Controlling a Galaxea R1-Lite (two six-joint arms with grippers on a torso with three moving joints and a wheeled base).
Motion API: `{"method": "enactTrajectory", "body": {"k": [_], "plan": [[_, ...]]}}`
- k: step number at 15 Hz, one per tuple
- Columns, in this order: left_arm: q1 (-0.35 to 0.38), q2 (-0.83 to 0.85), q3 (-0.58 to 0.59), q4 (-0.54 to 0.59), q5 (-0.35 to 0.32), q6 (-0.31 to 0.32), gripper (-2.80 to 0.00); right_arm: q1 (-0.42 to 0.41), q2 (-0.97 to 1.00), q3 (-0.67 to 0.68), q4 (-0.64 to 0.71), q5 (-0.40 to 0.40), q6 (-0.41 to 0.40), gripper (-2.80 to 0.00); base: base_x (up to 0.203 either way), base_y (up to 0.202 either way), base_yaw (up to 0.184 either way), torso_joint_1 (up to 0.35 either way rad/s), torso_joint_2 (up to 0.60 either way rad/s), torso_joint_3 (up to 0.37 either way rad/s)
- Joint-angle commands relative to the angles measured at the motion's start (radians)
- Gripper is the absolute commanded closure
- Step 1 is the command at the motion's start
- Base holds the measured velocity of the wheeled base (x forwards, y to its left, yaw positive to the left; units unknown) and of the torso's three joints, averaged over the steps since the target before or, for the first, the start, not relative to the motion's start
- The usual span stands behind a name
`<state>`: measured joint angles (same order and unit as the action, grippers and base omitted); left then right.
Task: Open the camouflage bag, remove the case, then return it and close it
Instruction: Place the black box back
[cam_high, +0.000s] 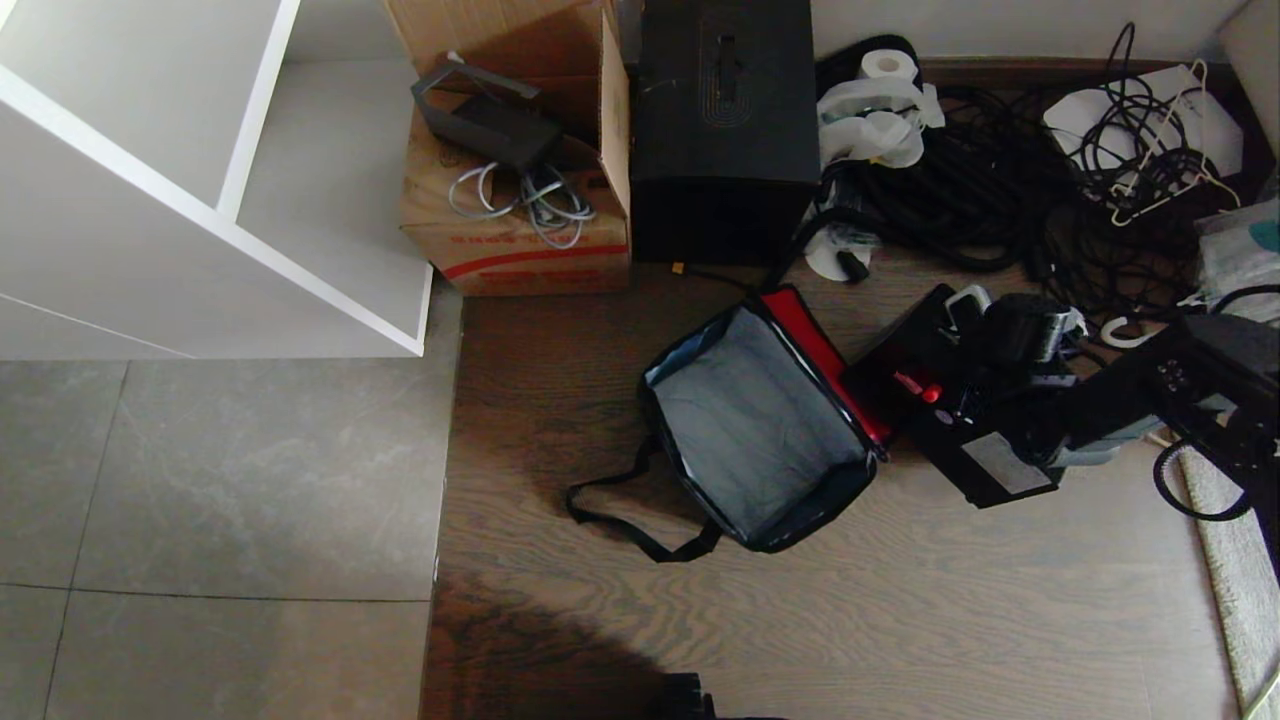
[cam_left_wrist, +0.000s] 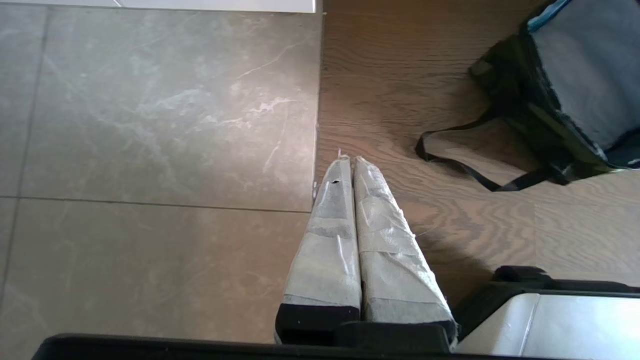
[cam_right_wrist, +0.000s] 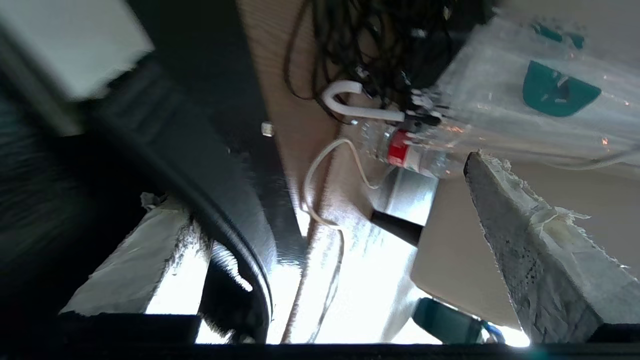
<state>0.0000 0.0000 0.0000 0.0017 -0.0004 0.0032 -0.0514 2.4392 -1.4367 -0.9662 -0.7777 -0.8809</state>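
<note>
Cardboard box (cam_high: 520, 200) beside tall black box (cam_high: 725, 130), tangled black cables (cam_high: 1000, 190) nearby.

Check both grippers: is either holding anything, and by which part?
Nothing is held. The right gripper is open beside the case, outside the bag; the left gripper is shut on nothing.

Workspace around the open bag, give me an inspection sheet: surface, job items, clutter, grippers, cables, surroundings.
Surface: wood-grain floor meeting grey tiles.
Job's things: camouflage bag lies open, grey lining showing, nothing inside; case on the floor beside its red panel.
Clutter: cardboard box, tall black box, toilet roll, plastic bags.
Grippers: right gripper by the case, jaws wide apart, holding nothing; left gripper parked over the floor seam, jaws together.
Cables: black tangle behind the case; grey loops on the cardboard box.
Surroundings: white shelf unit.
</note>
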Motion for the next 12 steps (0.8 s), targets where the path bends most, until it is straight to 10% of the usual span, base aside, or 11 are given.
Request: {"method": "enactTrajectory", "body": {"k": [1,9,10,12], "plan": [[0.0,0.0,0.0,0.0,0.0,0.0,0.0,-0.02,0.039,-0.059,0.025,-0.014,-0.008,-2.8,0.0,0.0,0.0,0.0,0.0,0.0],[0.0,0.0,0.0,0.0,0.0,0.0,0.0,-0.041,0.063,-0.084,0.131,-0.014,0.003,-2.8,0.0,0.0,0.0,0.0,0.0,0.0],[0.0,0.0,-0.001,0.0,0.0,0.0,0.0,-0.039,0.057,-0.077,0.132,-0.012,0.006,0.0,0.0,0.0,0.0,0.0,0.0,0.0],[0.0,0.0,0.0,0.0,0.0,0.0,0.0,-0.034,0.051,-0.065,0.13,-0.014,0.009,0.0,0.0,0.0,0.0,0.0,0.0,0.0]]}}
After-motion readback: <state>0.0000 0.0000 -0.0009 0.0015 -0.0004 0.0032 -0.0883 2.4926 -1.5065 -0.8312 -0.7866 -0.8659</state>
